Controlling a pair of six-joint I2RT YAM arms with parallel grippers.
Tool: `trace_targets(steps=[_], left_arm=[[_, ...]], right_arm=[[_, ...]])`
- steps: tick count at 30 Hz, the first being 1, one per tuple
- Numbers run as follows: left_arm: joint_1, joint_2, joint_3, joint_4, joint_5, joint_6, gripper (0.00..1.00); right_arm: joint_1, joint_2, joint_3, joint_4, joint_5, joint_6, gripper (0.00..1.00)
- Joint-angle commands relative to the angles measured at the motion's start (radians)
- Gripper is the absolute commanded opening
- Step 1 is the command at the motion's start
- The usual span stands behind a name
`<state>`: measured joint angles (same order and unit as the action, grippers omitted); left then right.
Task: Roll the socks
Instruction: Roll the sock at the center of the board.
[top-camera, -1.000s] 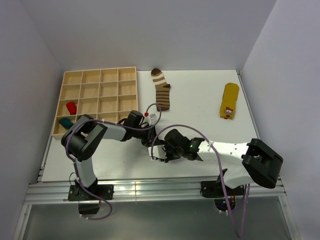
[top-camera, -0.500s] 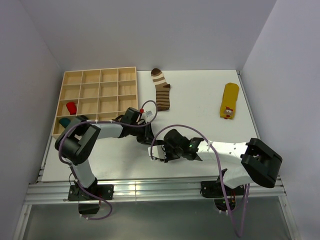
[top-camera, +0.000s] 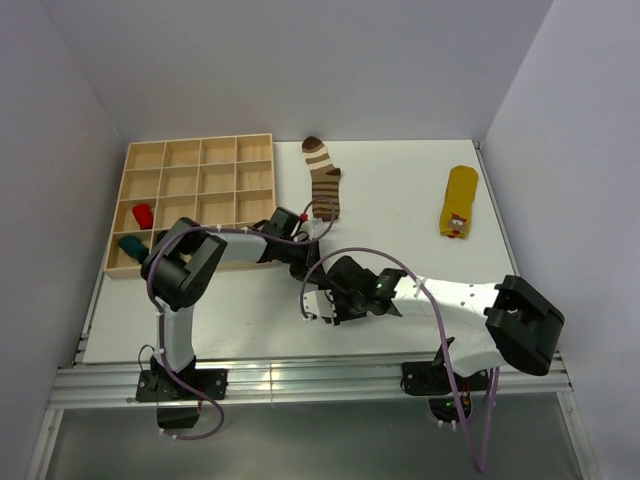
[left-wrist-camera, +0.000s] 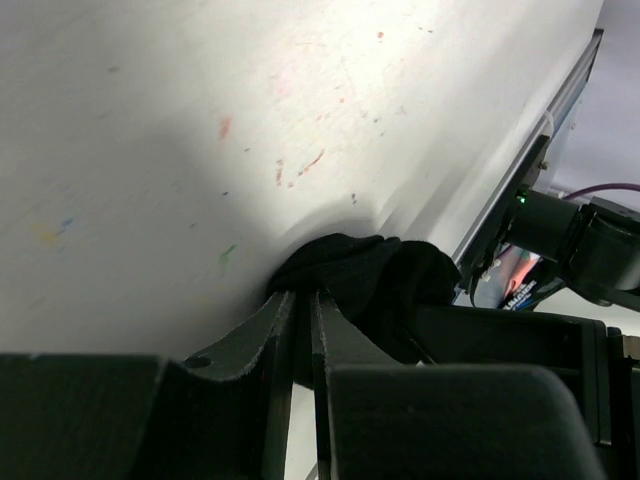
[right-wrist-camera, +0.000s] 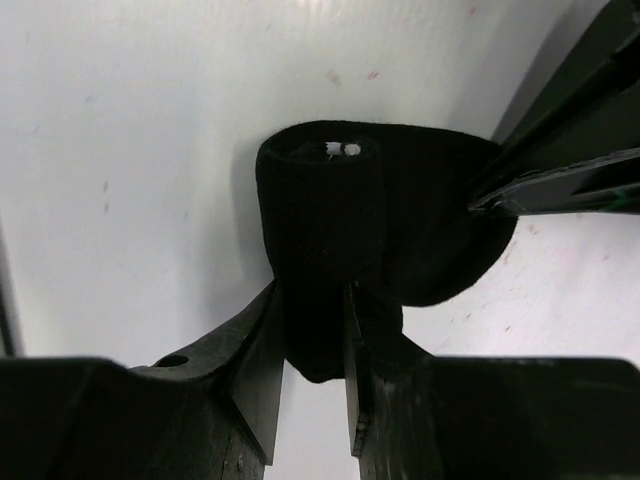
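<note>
While right fingers (right-wrist-camera: 258, 345) clamp sock (right-wrist-camera: 320, 200) roll to stop unrolling, left fingers (left-wrist-camera: 262, 335), nearly together, pinch loose flap low on table (left-wrist-camera: 150, 120), likely for tucking over roll.

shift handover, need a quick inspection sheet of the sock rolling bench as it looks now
surface: white table, faint coloured specks
job's things: black sock part rolled between the tools; striped sock and yellow sock lying apart on the far side
clutter: wooden tray, red item and teal item in its left column
tools: left tool pinching the sock's edge; right tool shut on the roll
cables: purple cables loop above both arms
surroundings: grey walls, metal rail at near edge
</note>
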<state>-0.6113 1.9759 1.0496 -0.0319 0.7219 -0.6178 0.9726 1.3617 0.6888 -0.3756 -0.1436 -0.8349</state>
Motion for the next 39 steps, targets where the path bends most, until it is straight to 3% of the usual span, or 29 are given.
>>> trace_targets(steps=[1, 12, 24, 32, 39], left_arm=[[-0.008, 0.037, 0.039, 0.004, -0.029, 0.036, 0.17], [-0.007, 0.006, 0.046, 0.056, -0.027, 0.032, 0.22], [0.077, -0.17, -0.049, 0.211, -0.11, -0.04, 0.4], [0.211, -0.399, -0.354, 0.493, -0.289, -0.27, 0.41], [0.231, -0.795, -0.624, 0.585, -0.6, -0.303, 0.41]], right_arm=[[0.005, 0.017, 0.043, -0.226, -0.043, 0.006, 0.25], [-0.086, 0.299, 0.218, -0.382, -0.203, -0.003, 0.22], [-0.184, 0.392, 0.305, -0.451, -0.272, -0.018, 0.22], [-0.227, 0.461, 0.39, -0.545, -0.317, -0.029, 0.22], [-0.285, 0.588, 0.543, -0.678, -0.385, -0.066, 0.23]])
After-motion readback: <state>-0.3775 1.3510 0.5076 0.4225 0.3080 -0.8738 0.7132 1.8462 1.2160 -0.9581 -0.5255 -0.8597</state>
